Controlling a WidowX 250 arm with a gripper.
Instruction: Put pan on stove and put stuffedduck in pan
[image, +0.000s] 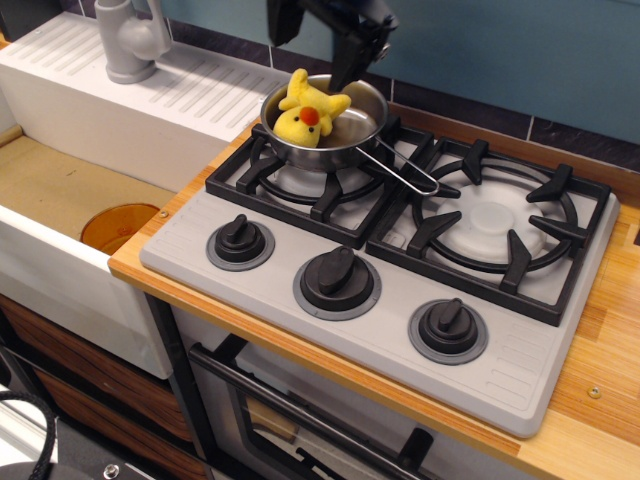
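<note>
The shiny steel pan (350, 140) sits on the left burner grate of the grey stove (400, 330), its wire handle pointing right and forward. The yellow stuffedduck (305, 110) with an orange-red beak lies in the pan, leaning on the left rim. My black gripper (318, 35) is above the pan at the top edge of the view, open and empty, with its fingers apart and clear of the duck.
A white sink (60, 170) with a grey faucet (130, 40) and an orange see-through bowl (120, 225) lies to the left. The right burner grate (495, 220) holds nothing. Three black knobs (338, 280) line the stove front. A teal wall stands behind.
</note>
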